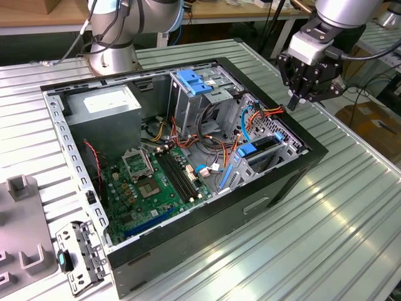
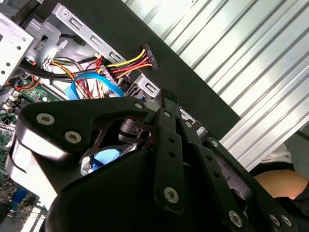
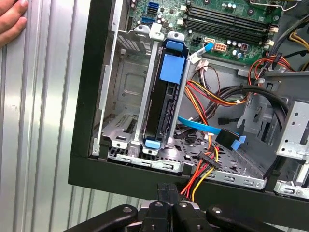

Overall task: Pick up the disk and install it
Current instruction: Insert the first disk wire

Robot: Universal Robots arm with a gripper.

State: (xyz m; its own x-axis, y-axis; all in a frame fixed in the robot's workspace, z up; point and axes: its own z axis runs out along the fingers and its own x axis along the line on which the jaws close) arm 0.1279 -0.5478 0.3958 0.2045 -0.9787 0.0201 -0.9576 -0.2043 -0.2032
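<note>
The jaws are together, holding nothing, at the exterior view's upper right, above the computer case (image 1: 276,188) rim; the disk (image 3: 161,111) stands on edge in the drive cage (image 3: 123,92), centre of the first wrist view; a hand (image 3: 12,21) shows at its upper left, over the counter (image 3: 38,145).

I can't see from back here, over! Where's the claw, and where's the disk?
Claw hovering by case rim, near drive cage. Disk standing on edge in cage slot. Red-yellow wires beside cage; a hand on table.
</note>
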